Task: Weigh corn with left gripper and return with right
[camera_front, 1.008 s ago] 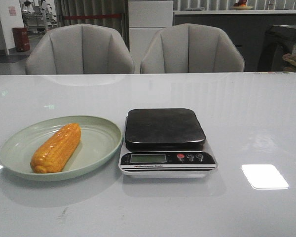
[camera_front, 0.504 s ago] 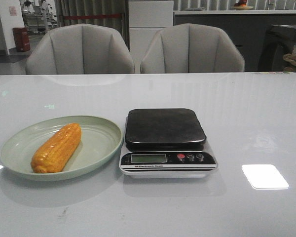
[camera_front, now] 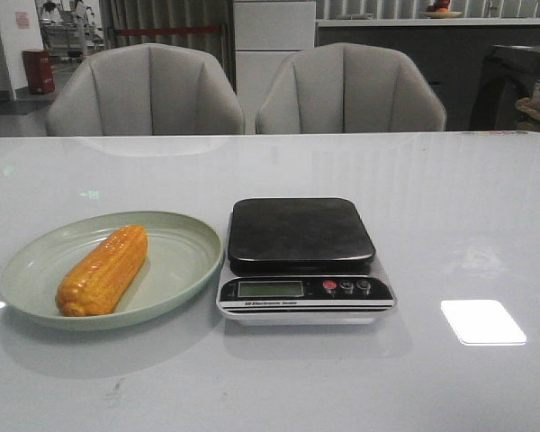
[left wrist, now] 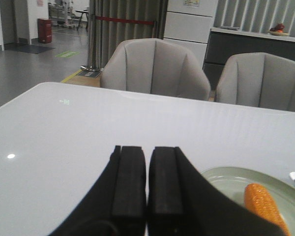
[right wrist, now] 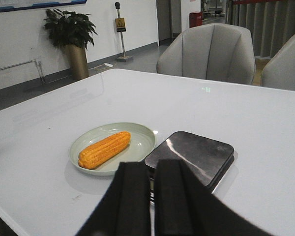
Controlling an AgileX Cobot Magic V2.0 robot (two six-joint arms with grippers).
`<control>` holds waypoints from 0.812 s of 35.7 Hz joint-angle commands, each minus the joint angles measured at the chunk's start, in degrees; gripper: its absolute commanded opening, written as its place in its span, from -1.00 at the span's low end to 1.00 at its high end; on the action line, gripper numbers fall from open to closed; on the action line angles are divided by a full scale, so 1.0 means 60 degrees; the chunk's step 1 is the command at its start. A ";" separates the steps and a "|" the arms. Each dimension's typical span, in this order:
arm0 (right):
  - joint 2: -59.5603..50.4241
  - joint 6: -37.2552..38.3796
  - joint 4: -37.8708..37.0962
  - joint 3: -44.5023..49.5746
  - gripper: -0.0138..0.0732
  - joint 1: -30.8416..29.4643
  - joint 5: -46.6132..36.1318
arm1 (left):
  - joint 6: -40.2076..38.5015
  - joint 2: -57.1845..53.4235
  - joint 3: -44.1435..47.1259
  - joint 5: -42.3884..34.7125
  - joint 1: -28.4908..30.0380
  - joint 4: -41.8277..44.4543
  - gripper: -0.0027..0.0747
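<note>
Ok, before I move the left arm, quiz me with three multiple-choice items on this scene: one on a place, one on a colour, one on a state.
1. Where does the corn lie?
A. On the scale's platform
B. On the plate
C. On the bare table

2. What colour is the plate?
A. Pale green
B. Red
C. Black

3. How stand the fingers of the left gripper?
A. Spread wide
B. Clamped on the corn
C. Closed together, holding nothing

Answers:
1 B: the corn rests on the plate, left of the scale.
2 A: its rim shows pale green.
3 C: in the left wrist view the left gripper has its fingers together, with the corn off to the side.
</note>
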 commanded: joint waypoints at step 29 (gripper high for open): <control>0.0104 -0.0089 -0.0121 -0.0260 -0.23 -0.0051 -0.0739 | 0.0002 -0.0216 0.0421 -0.1135 0.0124 0.0166 -0.64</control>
